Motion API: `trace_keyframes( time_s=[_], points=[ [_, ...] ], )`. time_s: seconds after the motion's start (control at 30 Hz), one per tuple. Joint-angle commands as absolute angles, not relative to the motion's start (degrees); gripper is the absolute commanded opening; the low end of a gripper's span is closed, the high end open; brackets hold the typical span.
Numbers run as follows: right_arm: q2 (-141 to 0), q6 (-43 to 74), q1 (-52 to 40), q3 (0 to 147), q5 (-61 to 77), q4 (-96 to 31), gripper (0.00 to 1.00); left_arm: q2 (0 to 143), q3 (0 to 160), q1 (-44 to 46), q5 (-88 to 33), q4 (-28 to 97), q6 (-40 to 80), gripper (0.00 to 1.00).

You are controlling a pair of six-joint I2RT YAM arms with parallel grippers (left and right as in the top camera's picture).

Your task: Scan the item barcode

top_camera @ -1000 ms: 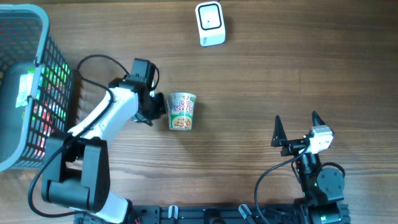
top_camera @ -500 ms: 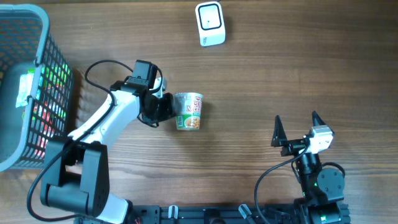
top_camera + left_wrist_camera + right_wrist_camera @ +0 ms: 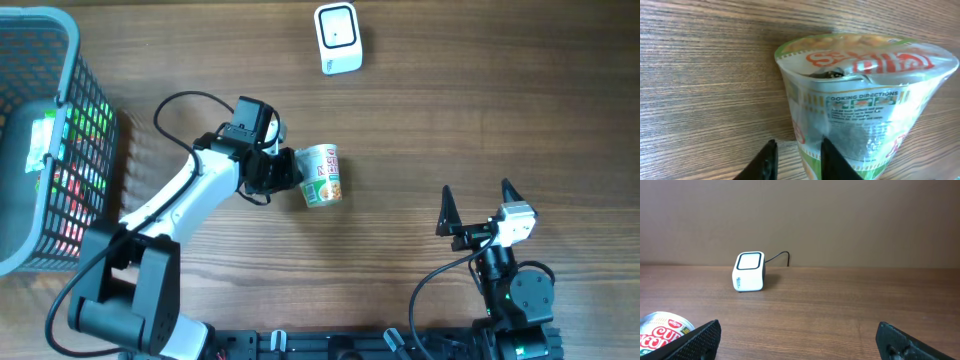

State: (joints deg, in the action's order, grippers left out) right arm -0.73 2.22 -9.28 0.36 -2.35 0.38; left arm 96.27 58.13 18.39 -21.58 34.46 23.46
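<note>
A cup of instant noodles (image 3: 322, 175) lies on its side on the wooden table, its lid end pointing away from my left gripper (image 3: 290, 170). In the left wrist view the cup (image 3: 865, 100) fills the right half. My left gripper (image 3: 797, 161) stands open by a narrow gap with bare wood and the cup's edge between the fingers. One finger (image 3: 832, 160) lies against the cup's side. The white barcode scanner (image 3: 337, 38) stands at the far edge, also seen as the scanner (image 3: 749, 271) in the right wrist view. My right gripper (image 3: 475, 205) rests wide open near the front, empty.
A grey mesh basket (image 3: 40, 20) with colourful packages stands at the left edge. The scanner's cable (image 3: 780, 255) trails behind it. The cup shows at the right wrist view's lower left.
The left arm has slid the cup to the right and slightly farther back, toward the scanner. Its jaws, shut before, have parted a little. The right arm has not moved.
</note>
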Motion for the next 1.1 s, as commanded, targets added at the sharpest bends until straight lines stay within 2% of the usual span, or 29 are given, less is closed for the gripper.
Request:
trace_keyframes(
  time_s=[0.0, 0.3, 0.6, 0.63, 0.77, 0.83, 0.9, 0.93, 1.07],
  points=[
    [-0.43, 1.56, -9.02, 0.3, -2.02, 0.58, 1.0, 94.83, 58.94, 18.63, -22.46, 33.54, 23.62, 0.27],
    [-0.43, 1.67, -9.02, 0.3, -0.97, 0.51, 1.0, 94.83, 58.94, 18.79, -22.7, 32.29, 23.62, 0.26],
    [-0.43, 1.63, -9.02, 0.3, -0.99, 0.51, 1.0, 94.83, 58.94, 25.26, -22.7, 27.44, 23.9, 0.29],
    [-0.43, 1.63, -9.02, 0.3, -0.99, 0.51, 1.0, 94.83, 58.94, 25.76, -22.72, 26.61, 25.02, 0.32],
    [-0.43, 1.63, -9.02, 0.3, -0.99, 0.49, 1.0, 94.83, 58.94, 26.55, -22.26, 23.29, 25.85, 0.52],
    [-0.43, 1.65, -9.02, 0.3, -0.99, 0.49, 1.0, 95.02, 58.94, 26.55, -22.24, 23.31, 25.98, 0.7],
    [-0.43, 1.65, -9.02, 0.3, -0.99, 0.49, 1.0, 95.72, 58.92, 26.59, -22.22, 23.62, 25.98, 0.83],
    [-0.43, 1.61, -9.02, 0.3, -0.99, 0.49, 1.0, 96.16, 58.83, 26.65, -22.06, 23.57, 25.98, 0.86],
    [-0.43, 1.63, -9.02, 0.3, -0.99, 0.49, 1.0, 97.43, 58.83, 27.92, -21.3, 23.33, 26.0, 0.89]
  ],
)
